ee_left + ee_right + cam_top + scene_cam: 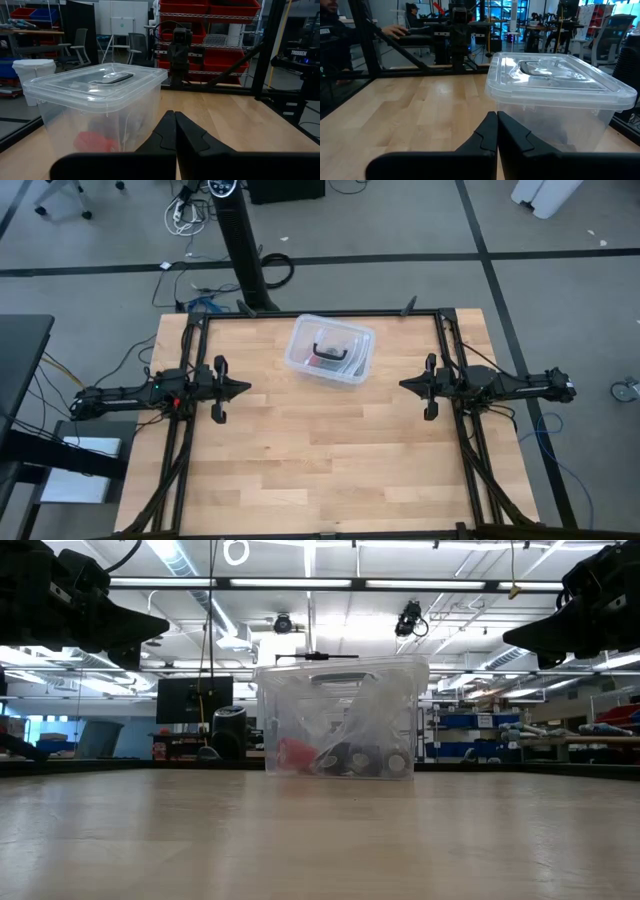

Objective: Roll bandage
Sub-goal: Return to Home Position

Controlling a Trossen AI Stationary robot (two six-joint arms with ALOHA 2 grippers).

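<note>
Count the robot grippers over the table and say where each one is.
2. The left gripper hangs shut above the left side of the table; the right gripper hangs shut above its right side. Both are clear of the lidded bin.

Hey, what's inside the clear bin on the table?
The bin holds a crinkly clear bag and the red bandage, low at one end. Dark rolls with pale round ends also show, low beside the red one.
</note>
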